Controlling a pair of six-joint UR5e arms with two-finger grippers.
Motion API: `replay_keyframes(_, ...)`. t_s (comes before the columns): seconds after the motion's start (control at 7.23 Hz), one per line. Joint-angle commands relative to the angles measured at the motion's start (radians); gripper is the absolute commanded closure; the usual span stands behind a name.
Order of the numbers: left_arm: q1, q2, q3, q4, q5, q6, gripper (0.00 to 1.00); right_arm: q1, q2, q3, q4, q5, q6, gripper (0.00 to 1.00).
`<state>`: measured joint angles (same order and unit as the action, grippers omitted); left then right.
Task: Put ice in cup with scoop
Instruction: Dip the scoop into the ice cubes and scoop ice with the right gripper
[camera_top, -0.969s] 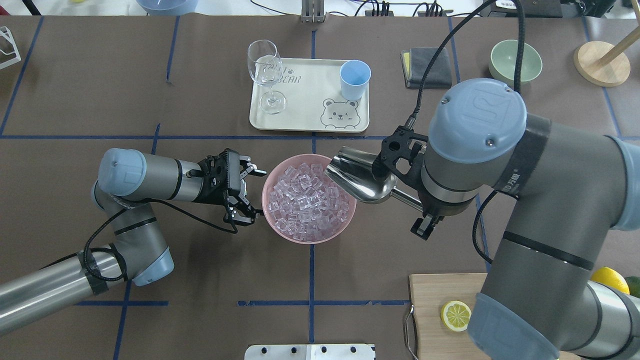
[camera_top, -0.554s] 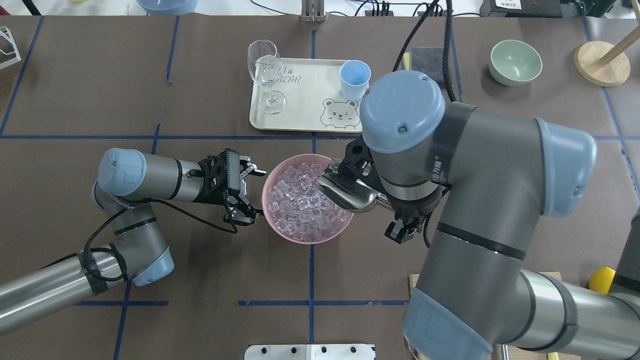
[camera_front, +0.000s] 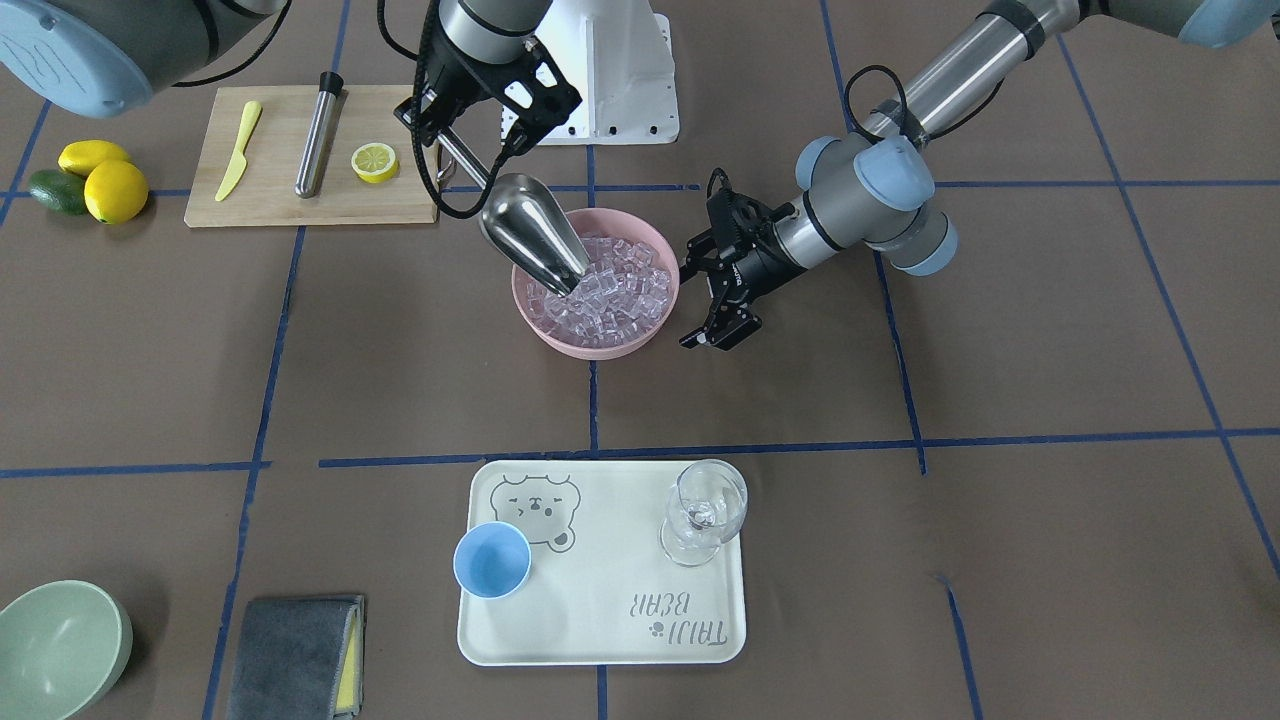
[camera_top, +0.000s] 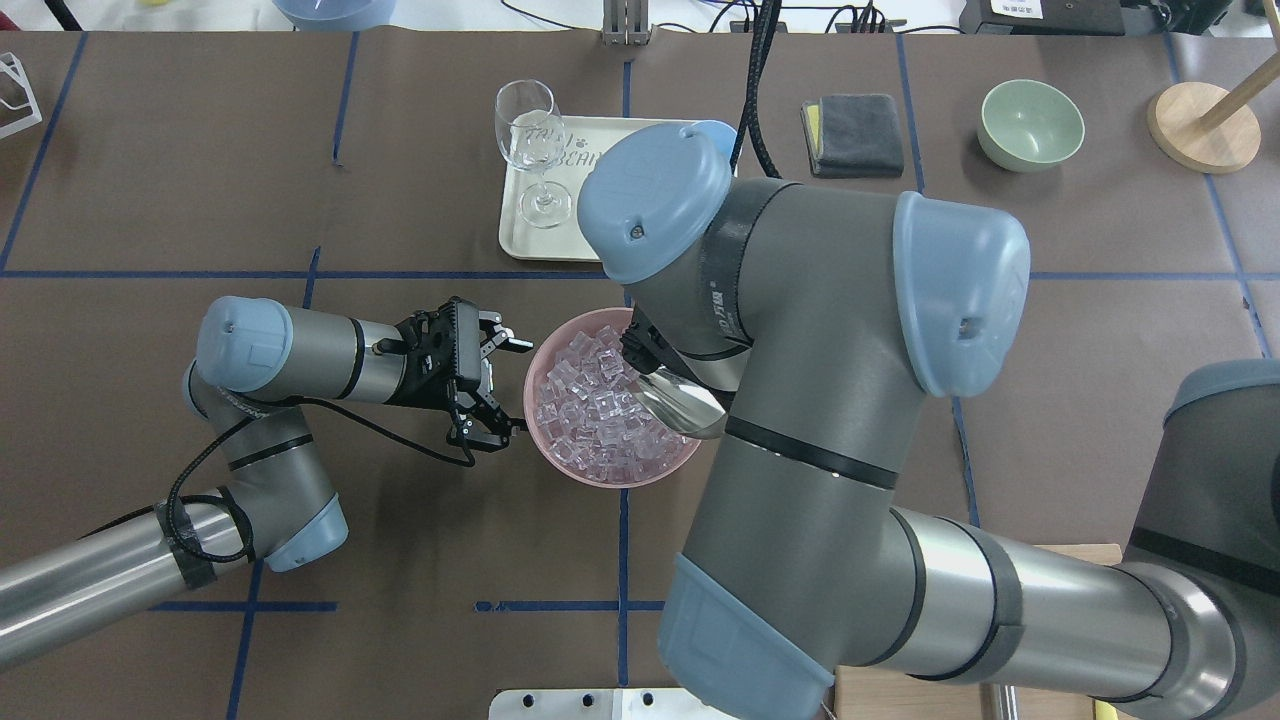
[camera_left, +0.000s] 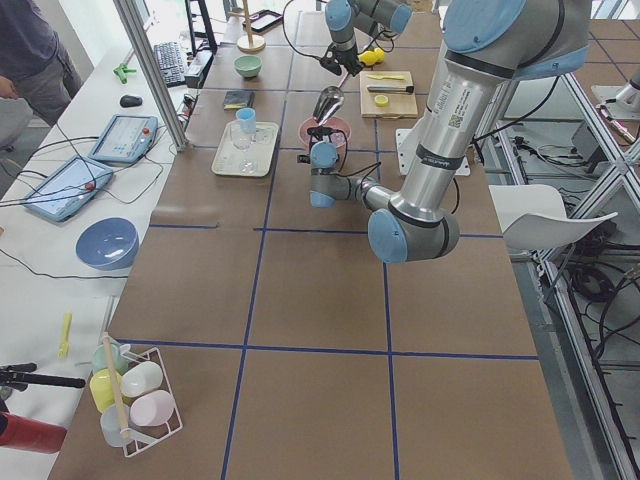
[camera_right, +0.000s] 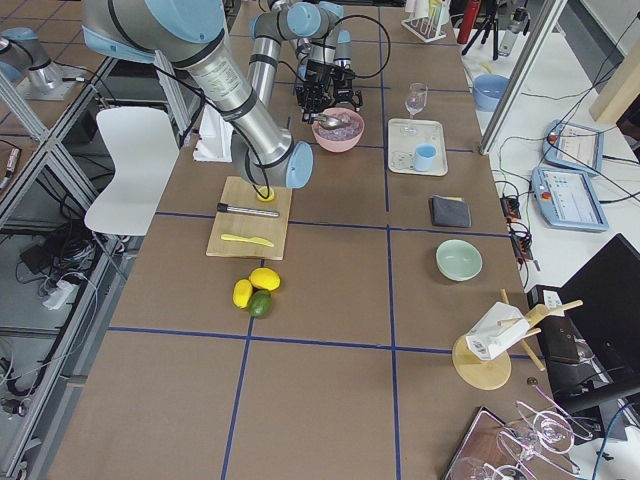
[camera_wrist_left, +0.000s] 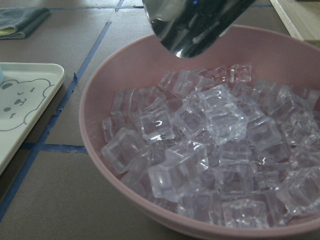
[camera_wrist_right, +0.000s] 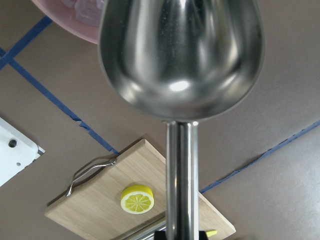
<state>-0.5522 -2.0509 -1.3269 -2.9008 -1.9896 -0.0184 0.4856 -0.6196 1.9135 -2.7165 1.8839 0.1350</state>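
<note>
Brown worktop (camera_front: 1000, 560), blue tape grid. Right hand (camera_front: 462, 140) clamps the scoop (camera_front: 532, 235) handle, tip angled down at ice (camera_front: 610, 295) in pink bowl (camera_front: 590, 345). Left hand (camera_front: 705, 300) spread, holding nothing, beside bowl. Cup (camera_front: 492, 560) on tray (camera_front: 620, 620), empty. Scooping, carry and pour all remain.

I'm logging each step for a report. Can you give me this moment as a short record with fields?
stage: scooping
scoop: held by its handle in the right tool, mouth tipped down above the ice
ice: heaped in the pink bowl
cup: upright on the tray, empty
left tool: open, beside the pink bowl, holding nothing
</note>
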Motion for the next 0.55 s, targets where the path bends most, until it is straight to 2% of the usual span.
replay_keyframes(0.0, 0.002, 0.000, 0.000, 0.000, 0.000, 0.000, 0.00, -0.018, 0.093, -0.136, -0.057, -0.002, 0.000, 1.00)
replay_keyframes(0.14, 0.000, 0.000, 0.002, 0.000, 0.002, 0.000, 0.00, -0.031, 0.121, -0.195, -0.060, -0.015, -0.002, 1.00)
replay_keyframes(0.42, 0.000, 0.000, 0.000, 0.000, 0.002, 0.000, 0.00, -0.039, 0.138, -0.212, -0.093, -0.037, -0.023, 1.00)
